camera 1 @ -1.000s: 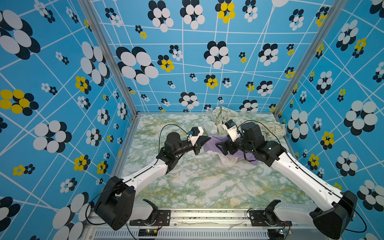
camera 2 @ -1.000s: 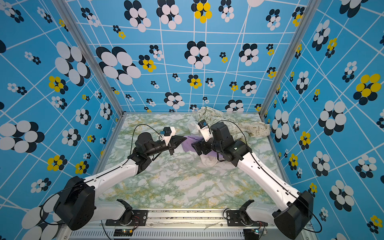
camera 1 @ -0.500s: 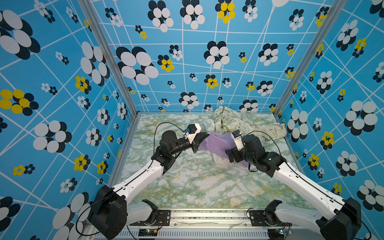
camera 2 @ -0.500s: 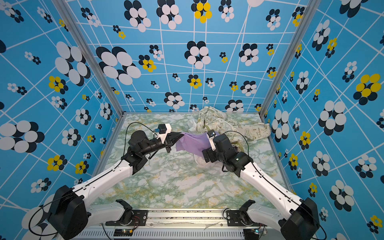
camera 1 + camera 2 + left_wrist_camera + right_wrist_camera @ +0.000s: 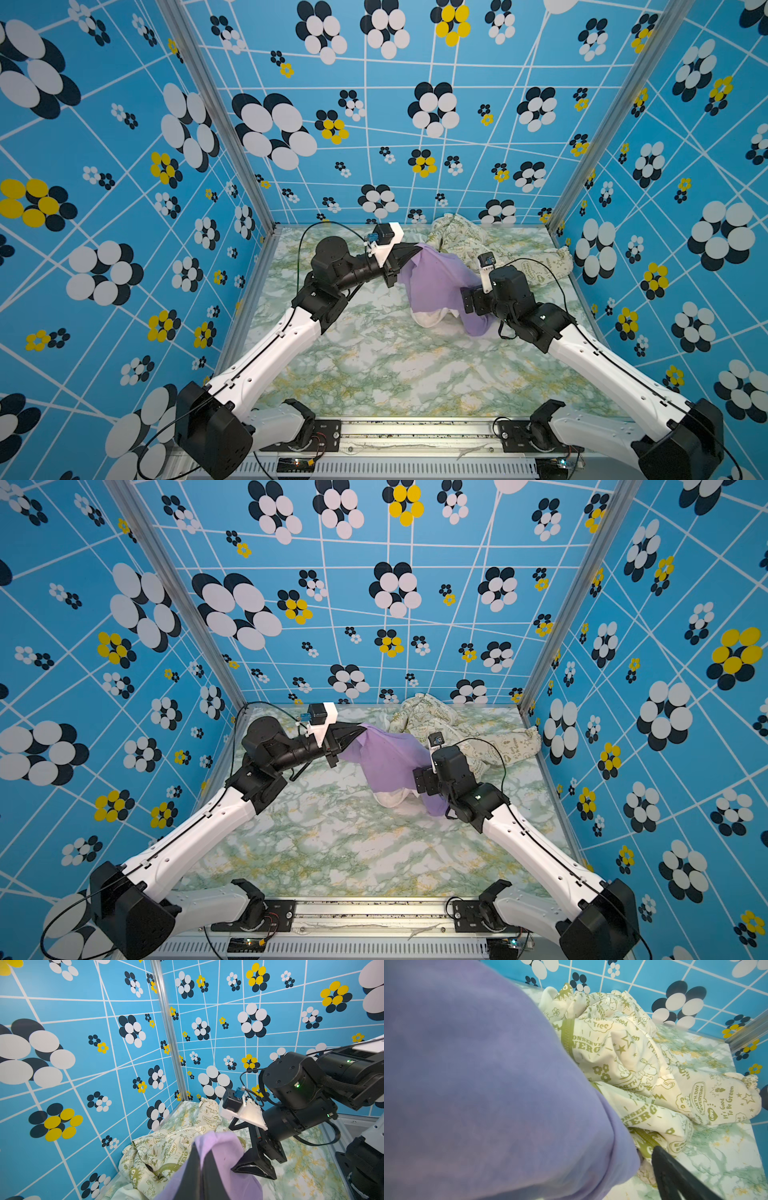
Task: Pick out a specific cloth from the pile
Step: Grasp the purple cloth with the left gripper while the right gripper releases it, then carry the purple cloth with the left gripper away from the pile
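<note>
Fingers [image 5: 199, 1169] of the left gripper [image 5: 409, 253] are pinched tight on a corner of the lavender cloth [image 5: 436, 282], holding it up off the marbled tabletop [image 5: 374, 365] so it drapes down toward the right arm. Opposite, the right gripper [image 5: 254, 1164] stands with its fingers spread wide and clasps nothing, the purple fabric hanging just against it. Behind lies the pile [image 5: 457, 729], its cream, olive-printed cloth [image 5: 643, 1068] bunched by the back wall, while a white cloth [image 5: 430, 318] peeks from under the lavender one.
</note>
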Robot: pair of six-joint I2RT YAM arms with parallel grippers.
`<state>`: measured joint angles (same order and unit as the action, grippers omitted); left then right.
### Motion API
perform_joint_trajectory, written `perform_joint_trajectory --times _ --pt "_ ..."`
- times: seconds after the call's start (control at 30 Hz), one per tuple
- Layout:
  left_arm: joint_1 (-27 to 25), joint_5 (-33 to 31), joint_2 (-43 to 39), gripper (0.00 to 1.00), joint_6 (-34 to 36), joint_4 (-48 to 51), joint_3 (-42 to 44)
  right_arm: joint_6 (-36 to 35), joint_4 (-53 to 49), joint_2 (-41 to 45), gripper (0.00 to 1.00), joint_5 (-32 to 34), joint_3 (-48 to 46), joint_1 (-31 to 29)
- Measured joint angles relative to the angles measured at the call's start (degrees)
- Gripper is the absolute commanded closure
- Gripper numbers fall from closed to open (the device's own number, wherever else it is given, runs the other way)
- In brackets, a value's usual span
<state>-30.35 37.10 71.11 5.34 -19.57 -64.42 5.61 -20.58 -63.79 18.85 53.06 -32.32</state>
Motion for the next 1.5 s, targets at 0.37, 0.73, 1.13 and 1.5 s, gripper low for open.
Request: perform_joint_trajectory --times 0.37,0.73,1.13,1.5 --pt "0.00 1.62 4.61 1.00 3.80 10.03 -13.16 2.38 0.31 1.66 0.01 0.42 -0.11 1.79" --pt "0.00 1.95 5.99 1.00 8.04 18.82 -25.97 3.67 0.55 1.66 0.01 0.61 -0.11 2.51" --pt "6.29 0.24 5.81 1.00 10.99 27.39 -35.52 4.11 0.70 1.70 0.01 0.79 -0.11 3.17" --pt "20.24 -3.17 -0.76 1.00 10.84 34.16 -34.51 4.11 0.74 1.68 0.01 0.55 -0.11 3.30"
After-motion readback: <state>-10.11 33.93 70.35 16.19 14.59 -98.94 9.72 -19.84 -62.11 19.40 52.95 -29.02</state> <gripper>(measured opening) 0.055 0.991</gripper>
